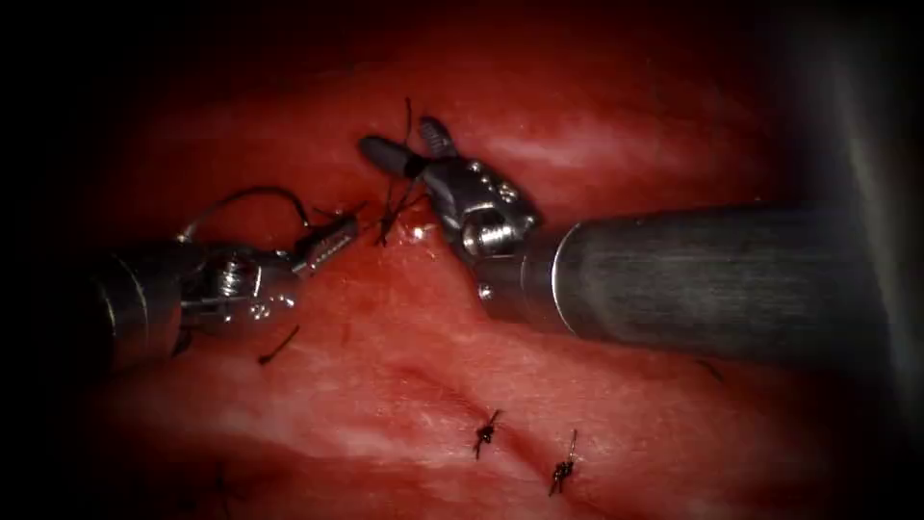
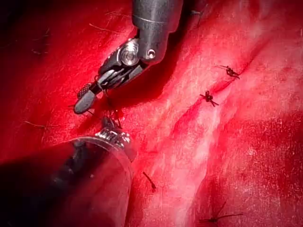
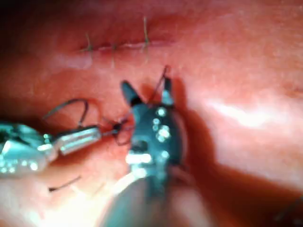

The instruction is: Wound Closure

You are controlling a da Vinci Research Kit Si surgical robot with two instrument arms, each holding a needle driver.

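The left claw point(image 1: 332, 239) is closed on the thread point(image 1: 252, 195), just left of the new knot point(image 1: 390, 223) on the tissue point(image 1: 616, 424). The needle makes a dark arc above this claw. A small cut end of thread point(image 1: 279, 345) lies on the tissue below the left claw. The knot sits on the cut point(image 1: 433, 385), with its loose ends sticking up. Just right of the knot, the right claw point(image 1: 409, 146) is wide open, with thread running up between its two halves. Two finished stitches point(image 1: 488, 432) sit well below the knot, farther along the cut.
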